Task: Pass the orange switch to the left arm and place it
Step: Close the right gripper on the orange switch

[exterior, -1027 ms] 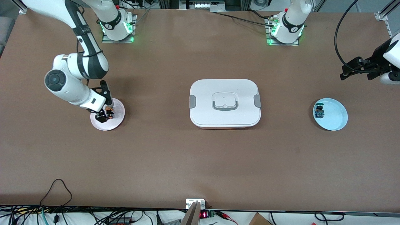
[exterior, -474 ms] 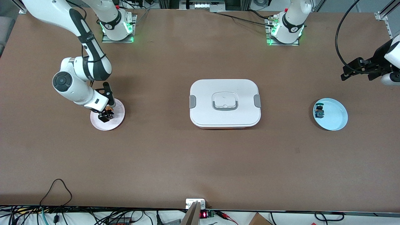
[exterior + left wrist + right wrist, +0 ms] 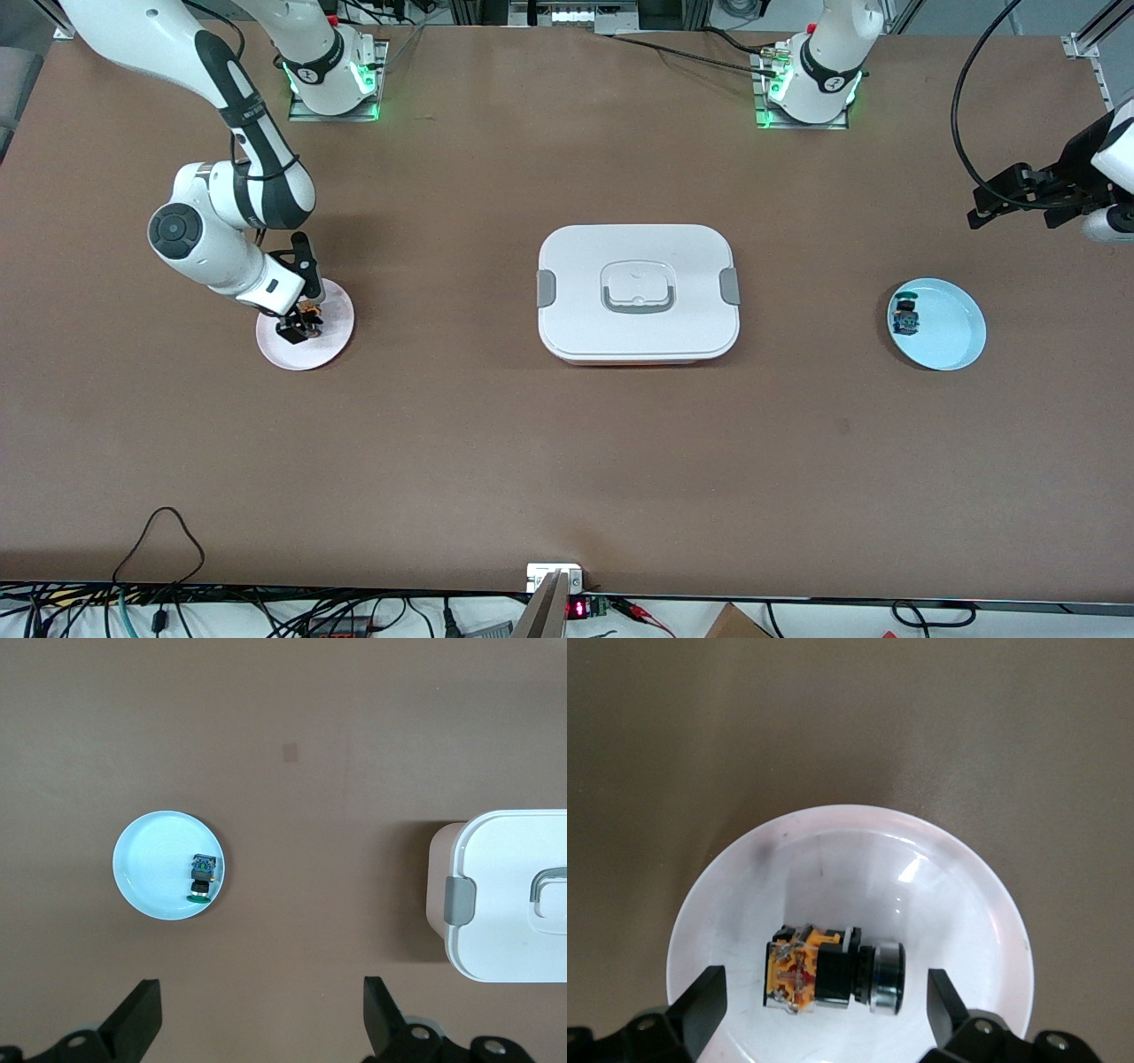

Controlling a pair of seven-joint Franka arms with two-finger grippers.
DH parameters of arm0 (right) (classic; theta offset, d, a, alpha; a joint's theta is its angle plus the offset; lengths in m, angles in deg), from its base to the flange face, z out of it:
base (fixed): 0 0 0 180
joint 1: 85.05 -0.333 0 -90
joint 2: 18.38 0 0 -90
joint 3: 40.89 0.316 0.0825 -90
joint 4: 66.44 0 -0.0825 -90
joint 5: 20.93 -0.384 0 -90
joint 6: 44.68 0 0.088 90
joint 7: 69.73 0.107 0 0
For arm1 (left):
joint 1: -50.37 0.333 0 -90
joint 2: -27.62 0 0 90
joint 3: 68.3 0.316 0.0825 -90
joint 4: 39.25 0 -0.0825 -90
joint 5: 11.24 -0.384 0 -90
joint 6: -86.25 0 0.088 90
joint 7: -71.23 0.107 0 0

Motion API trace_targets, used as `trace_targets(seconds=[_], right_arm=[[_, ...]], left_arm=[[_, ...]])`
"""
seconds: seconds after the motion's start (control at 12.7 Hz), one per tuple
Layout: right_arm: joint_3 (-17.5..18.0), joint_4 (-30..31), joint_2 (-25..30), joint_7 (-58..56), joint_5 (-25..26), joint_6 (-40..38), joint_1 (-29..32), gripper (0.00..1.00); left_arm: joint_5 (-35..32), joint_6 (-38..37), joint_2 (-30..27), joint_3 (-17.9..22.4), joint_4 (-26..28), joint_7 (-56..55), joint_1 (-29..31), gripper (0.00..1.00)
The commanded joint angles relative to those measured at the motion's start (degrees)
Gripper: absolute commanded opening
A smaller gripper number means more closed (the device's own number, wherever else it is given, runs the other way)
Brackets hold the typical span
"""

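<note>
The orange switch [image 3: 833, 979] lies on its side in a pink plate [image 3: 335, 326] at the right arm's end of the table; its orange end and black body show, along with a metal ring. My right gripper [image 3: 301, 312] is low over that plate and open, one finger [image 3: 704, 997] on each side of the switch [image 3: 307, 309], not touching it. The white box [image 3: 638, 292] stands at the table's middle. My left gripper [image 3: 1010, 213] hangs open and empty over bare table at the left arm's end, waiting.
A light blue plate [image 3: 957, 337] near the left arm's end holds a small switch with a green cap and blue body [image 3: 905, 317]. The left wrist view shows that plate [image 3: 151, 877] and the box's latched end [image 3: 461, 901]. Cables run along the table's front edge.
My right arm shifted a little toward the box and settled its open gripper lower around the orange switch. The left gripper barely moved.
</note>
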Motion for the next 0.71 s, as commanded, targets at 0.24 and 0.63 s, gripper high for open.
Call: trace_targets(seconds=[0.24, 0.63], right_arm=[[0.46, 2.01, -1.68, -0.9, -1.36, 5.94, 0.42, 1.0], [0.46, 1.92, -3.45, -0.81, -1.62, 8.76, 0.42, 1.0]], left_arm=[[-1.02, -0.95, 0.55, -0.04, -1.34, -0.34, 0.07, 1.0], [-1.02, -0.86, 0.55, -0.04, -1.43, -0.34, 0.07, 1.0]])
